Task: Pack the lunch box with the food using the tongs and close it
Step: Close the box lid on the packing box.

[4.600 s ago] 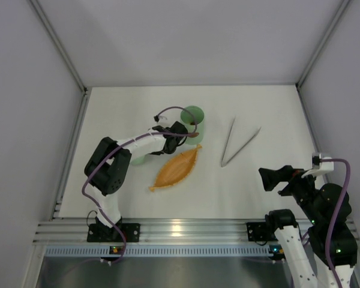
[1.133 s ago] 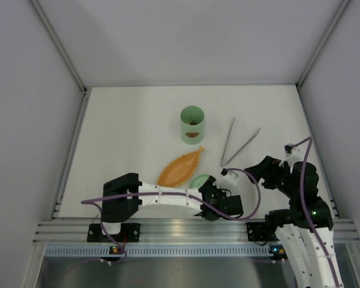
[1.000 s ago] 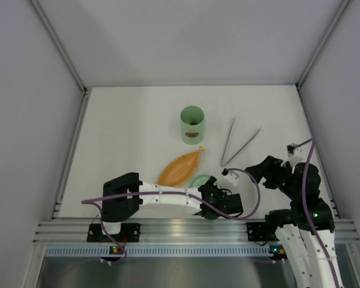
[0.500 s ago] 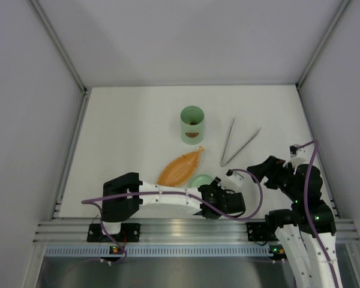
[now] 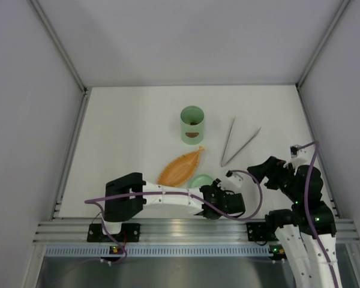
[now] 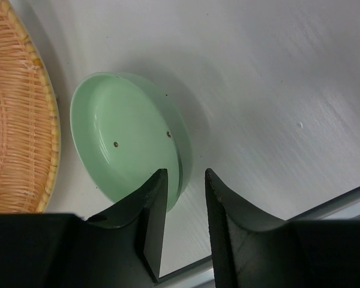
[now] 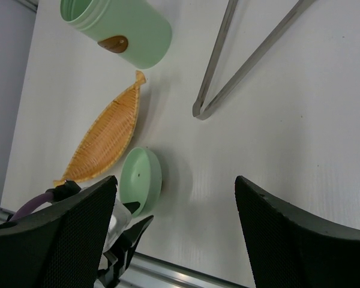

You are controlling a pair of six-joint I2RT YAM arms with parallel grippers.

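White tabletop, grey walls on three sides. Lunch box (image 5: 192, 124) stood upright with its top uncovered at upper centre of the top view, its brown mark toward the bottom of the frame. Woven orange tray (image 5: 180, 167) lay just below it. Tongs (image 5: 237, 144) lay flat to the right of the lunch box, joined end toward the bottom of the frame and arms spreading upward, nothing touching them. Lid (image 6: 126, 141) sat just beside the tray's lower-right end, hollow side showing; flat or tipped, couldn't tell. Left tool (image 6: 183, 198) was at the lid, fingers apart and straddling its rim. One finger (image 6: 151, 228) was over the inside, the other outside with a sliver of tabletop between it and the rim. Right tool (image 7: 175, 186) hovered wide apart, holding nothing, at lower right of the top view near the tongs' joined end.
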